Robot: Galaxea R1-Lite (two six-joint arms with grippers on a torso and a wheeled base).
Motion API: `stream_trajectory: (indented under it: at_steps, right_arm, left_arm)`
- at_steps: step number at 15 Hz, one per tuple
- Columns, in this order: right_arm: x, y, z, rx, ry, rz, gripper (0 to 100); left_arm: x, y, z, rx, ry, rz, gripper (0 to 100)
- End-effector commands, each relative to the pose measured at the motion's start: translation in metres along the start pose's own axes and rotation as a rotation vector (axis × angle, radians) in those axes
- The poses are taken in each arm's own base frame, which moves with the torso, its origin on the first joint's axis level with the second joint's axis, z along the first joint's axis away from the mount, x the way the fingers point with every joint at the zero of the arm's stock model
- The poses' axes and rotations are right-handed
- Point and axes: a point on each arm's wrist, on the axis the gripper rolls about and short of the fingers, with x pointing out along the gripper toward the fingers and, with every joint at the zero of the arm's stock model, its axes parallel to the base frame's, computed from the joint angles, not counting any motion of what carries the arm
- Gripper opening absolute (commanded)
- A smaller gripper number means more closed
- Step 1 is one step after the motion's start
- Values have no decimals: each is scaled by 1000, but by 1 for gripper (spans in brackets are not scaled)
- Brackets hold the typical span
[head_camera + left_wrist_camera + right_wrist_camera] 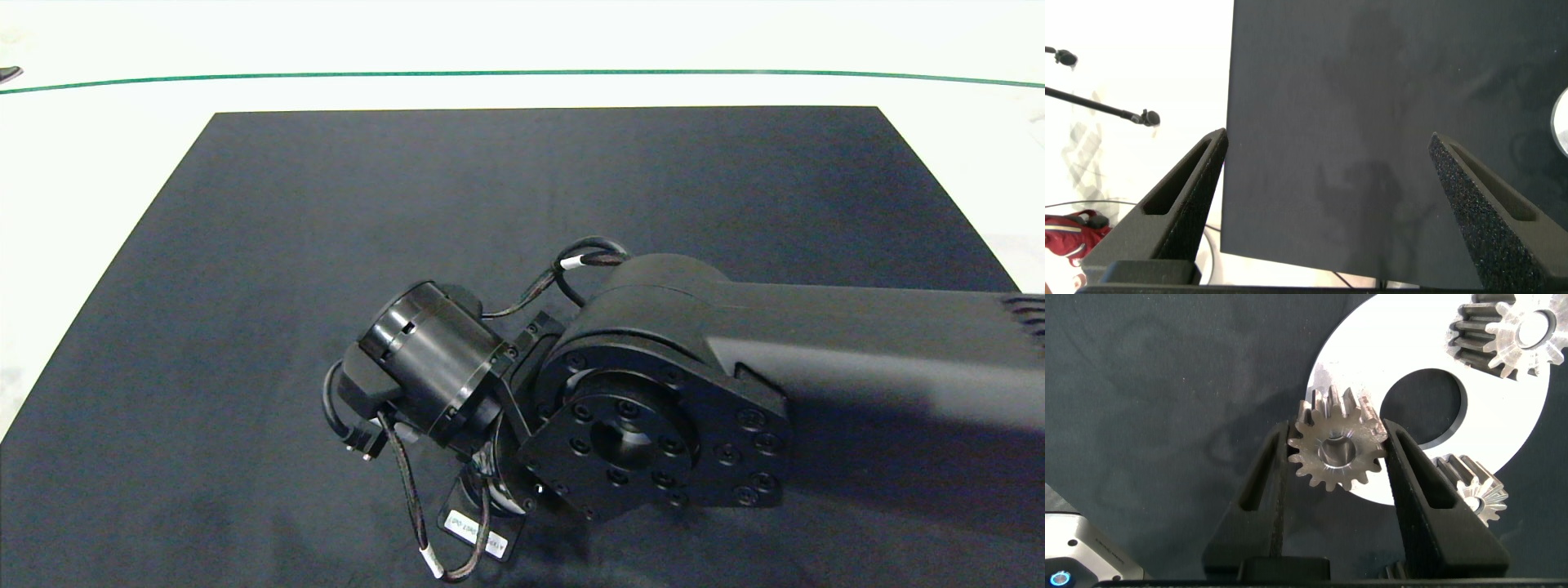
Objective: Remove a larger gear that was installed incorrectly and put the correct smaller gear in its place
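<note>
Right pincer (1337,453) is gripping a gear (1337,449) between its fingers, at the edge of a silver ring plate (1429,400). Left pincer (1327,175) is hanging open over the black mat (1372,98).

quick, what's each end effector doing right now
Left end effector: open, empty, above the black mat.
Right end effector: closed on a gear, at the edge of the silver ring plate.

**Gear between fingers over ring plate**

Clamped between the right gripper (1335,453) fingers: one gear (1336,447), over the rim of the ring plate (1503,416). On the plate: another gear (1509,331). Near its rim, also on the plate: a third gear (1471,490). Apart over the mat's edge: left gripper (1327,188).
</note>
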Motion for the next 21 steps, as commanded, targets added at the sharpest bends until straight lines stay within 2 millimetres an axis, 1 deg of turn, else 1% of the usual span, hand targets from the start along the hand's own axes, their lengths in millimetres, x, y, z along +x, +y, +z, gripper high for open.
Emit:
stream_trajectory:
  at_steps: [1, 2, 3, 7, 10, 11, 12, 13, 14, 15, 16, 17, 18, 19, 20, 21]
  right_arm:
    - [0, 0, 0, -3, 5, -2, 31]
    - [-1, 0, 0, -3, 3, -2, 31]
    - [-1, 0, 0, -3, 3, -2, 100]
    - [-1, 0, 0, -3, 3, -2, 100]
    - [-8, -3, -1, 6, -14, -4, 100]
    - [-35, -14, -2, 30, -69, -21, 100]
    - [-57, -24, -5, 54, -117, -33, 100]
    - [-76, -40, -11, 116, -153, -66, 100]
    - [-89, -55, -21, 206, -160, -115, 100]
    - [-97, -64, -31, 260, -156, -149, 100]
    - [-123, -86, -68, 366, -155, -217, 100]
    - [-144, -97, -96, 428, -198, -259, 100]
    - [-160, -106, -126, 499, -248, -324, 100]
    - [-174, -108, -155, 558, -286, -408, 100]
    - [-182, -108, -185, 610, -297, -494, 100]
    - [-182, -108, -214, 669, -279, -576, 100]
  left_arm:
    - [0, 0, -1, 1, 5, 0, 100]
    - [0, 0, -1, 1, 6, 0, 100]
    - [0, 0, -1, 1, 6, 0, 100]
    - [0, 0, -1, 1, 6, 0, 100]
    - [0, 0, -1, 1, 6, 0, 100]
    - [0, 0, 0, 1, 6, 0, 100]
    - [1, 0, 0, 1, 6, 0, 100]
    - [0, 0, 0, 1, 3, -1, 100]
    - [-1, 0, 1, 1, -6, -1, 100]
    - [-2, 0, 1, -1, -19, -3, 100]
    - [-7, 0, 0, -9, -81, -3, 100]
    - [-7, 0, 0, -13, -115, 0, 100]
    - [-11, 0, -2, -24, -162, 15, 100]
    - [-16, 0, -2, -56, -211, 15, 100]
    - [-23, 1, 0, -77, -285, 21, 100]
    - [-28, 2, 3, -83, -342, 32, 100]
